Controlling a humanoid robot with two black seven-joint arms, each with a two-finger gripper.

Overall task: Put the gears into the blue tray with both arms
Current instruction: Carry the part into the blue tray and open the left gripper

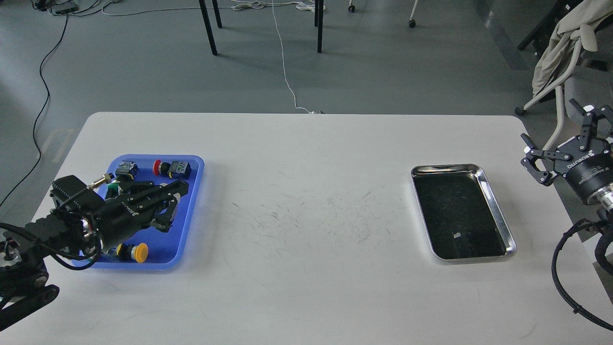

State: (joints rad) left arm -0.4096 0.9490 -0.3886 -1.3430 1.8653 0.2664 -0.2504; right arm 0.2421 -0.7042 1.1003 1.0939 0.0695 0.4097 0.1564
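The blue tray [189,213] lies at the table's left side. My left gripper [180,187] hangs over the tray's middle with its fingers [165,192] drawn together, pointing right. The small black gear it closed on is too dark to make out between the tips, and no gear lies on the bare table. The arm hides any gear lying in the tray. My right gripper [550,123] is open and holds nothing, raised off the table's right edge, well right of the steel tray.
Coloured-cap push-button switches lie in the blue tray: a red one [157,166] at the back, a yellow one [140,252] at the front. A shiny steel tray [498,215] with a dark inside sits at the right. A chair [555,72] stands beyond the right edge.
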